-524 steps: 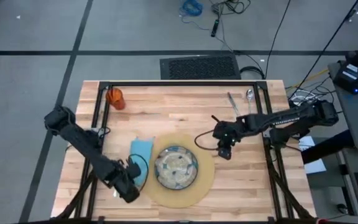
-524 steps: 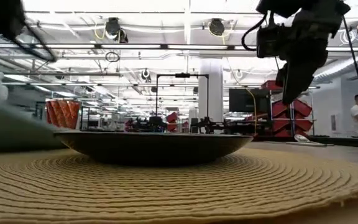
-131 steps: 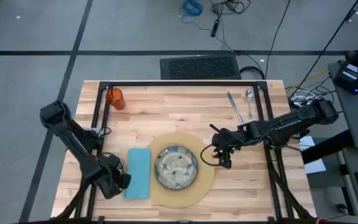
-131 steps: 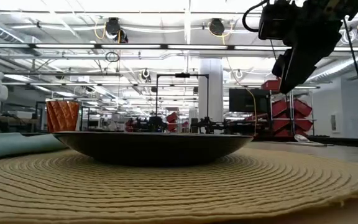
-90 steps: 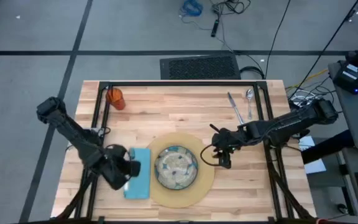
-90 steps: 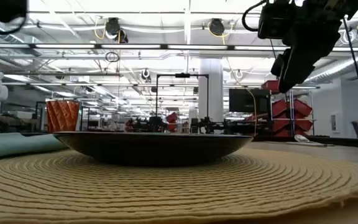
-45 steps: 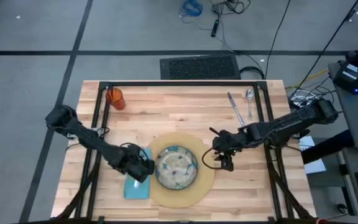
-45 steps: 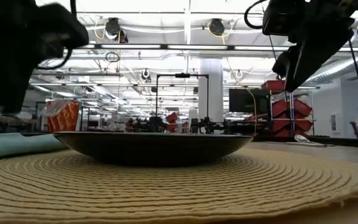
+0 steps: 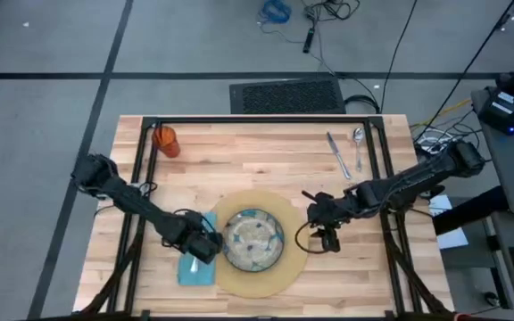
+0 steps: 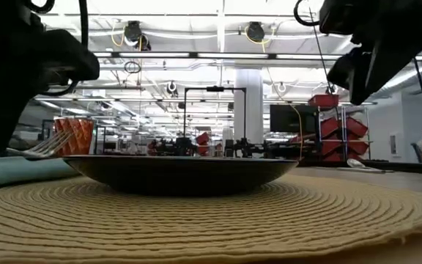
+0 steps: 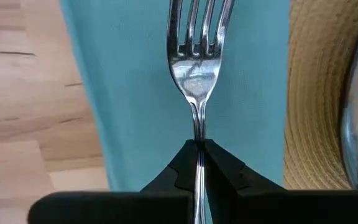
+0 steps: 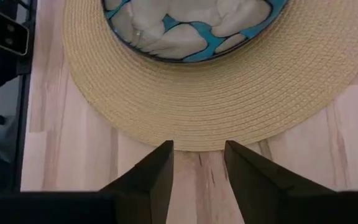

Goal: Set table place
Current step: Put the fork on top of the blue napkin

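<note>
My left gripper [image 9: 205, 242] is shut on a silver fork [image 11: 194, 68] over the teal napkin [image 9: 193, 267], which lies flat just left of the round tan mat [image 9: 298, 259]. The speckled plate [image 9: 252, 239] sits on the mat's middle. My right gripper [image 12: 197, 163] hangs open over the mat's right edge and touches nothing. The orange cup [image 9: 165, 141] stands at the far left. The knife [image 9: 335, 153] and spoon [image 9: 359, 147] lie at the far right. My left gripper pinches the fork's handle [image 11: 197, 142] between its two fingers, just behind the neck. The fingers lie along the handle, and the tines [image 10: 46, 147] stick out past them, low over the napkin. Whether the tines touch the cloth cannot be told.
Bare wood [image 9: 239, 169] lies between the mat and the table's far edge, and more to the right of the mat. The black frame rails [image 9: 257, 120] run along the far edge and down both sides.
My left gripper has moved toward the table's right edge, from left of the napkin to over it, close to the plate, bringing the fork into the low view. My right gripper has shifted a little toward the near edge beside the mat.
</note>
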Controlling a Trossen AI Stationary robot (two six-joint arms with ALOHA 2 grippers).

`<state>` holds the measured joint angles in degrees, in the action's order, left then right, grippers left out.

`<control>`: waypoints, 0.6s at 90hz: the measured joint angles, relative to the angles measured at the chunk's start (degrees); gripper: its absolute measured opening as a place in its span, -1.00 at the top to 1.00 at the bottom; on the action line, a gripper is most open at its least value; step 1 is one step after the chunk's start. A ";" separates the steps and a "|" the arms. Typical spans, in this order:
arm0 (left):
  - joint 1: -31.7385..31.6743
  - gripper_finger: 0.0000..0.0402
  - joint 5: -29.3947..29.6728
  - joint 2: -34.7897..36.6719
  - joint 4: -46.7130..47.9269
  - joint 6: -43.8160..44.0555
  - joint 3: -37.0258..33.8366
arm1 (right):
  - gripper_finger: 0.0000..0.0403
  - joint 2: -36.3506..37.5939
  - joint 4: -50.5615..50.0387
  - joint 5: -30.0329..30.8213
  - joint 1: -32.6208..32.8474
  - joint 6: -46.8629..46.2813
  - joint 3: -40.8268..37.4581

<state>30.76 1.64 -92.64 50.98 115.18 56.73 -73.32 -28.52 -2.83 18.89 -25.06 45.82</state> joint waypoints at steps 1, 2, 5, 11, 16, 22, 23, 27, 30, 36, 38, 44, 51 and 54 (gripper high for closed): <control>-0.01 1.00 -0.01 0.00 0.02 0.00 0.00 | 0.33 0.00 0.01 0.00 0.00 -0.04 0.00; -0.01 1.00 -0.01 0.00 0.00 0.00 0.00 | 0.33 0.00 0.01 0.00 0.00 -0.09 0.00; -0.04 1.00 0.00 0.00 -0.02 0.00 0.00 | 0.33 0.00 0.01 0.00 0.00 -0.17 0.00; -0.04 1.00 -0.10 0.00 -0.02 0.64 0.00 | 0.33 0.00 0.01 0.00 0.00 -0.53 0.00; -0.04 1.00 -0.06 0.00 -0.02 2.16 0.00 | 0.33 0.00 0.01 0.02 -0.02 -1.01 0.00; -0.02 1.00 0.45 0.00 0.00 2.95 0.00 | 0.33 0.00 -0.01 0.02 -0.02 -1.11 0.00; -0.02 1.00 0.52 0.00 -0.01 2.95 0.00 | 0.33 0.00 -0.01 0.02 -0.02 -1.11 0.00; -0.02 1.00 0.56 0.00 0.00 2.98 0.00 | 0.33 0.00 0.01 0.02 -0.02 -1.17 0.00; -0.02 1.00 0.60 0.00 -0.01 2.97 0.00 | 0.33 0.00 -0.01 0.02 -0.02 -1.21 0.00; 0.00 0.96 0.64 0.00 -0.02 2.95 0.00 | 0.33 0.00 -0.01 0.02 -0.02 -1.22 0.00; 0.01 0.95 0.69 0.00 -0.02 2.95 0.00 | 0.33 0.00 -0.01 0.02 -0.02 -1.21 0.00; 0.07 0.90 0.75 0.00 -0.01 2.95 0.00 | 0.33 0.00 -0.01 0.02 -0.02 -1.18 0.00; 0.11 0.85 0.75 0.00 0.00 2.93 0.00 | 0.33 0.00 0.01 0.04 -0.02 -1.15 0.00; 0.11 0.83 0.75 0.00 0.00 2.93 0.00 | 0.33 0.00 -0.01 0.04 -0.02 -1.13 0.00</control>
<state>30.87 2.39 -92.64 50.98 118.10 56.73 -73.32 -28.53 -2.79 18.87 -26.20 45.82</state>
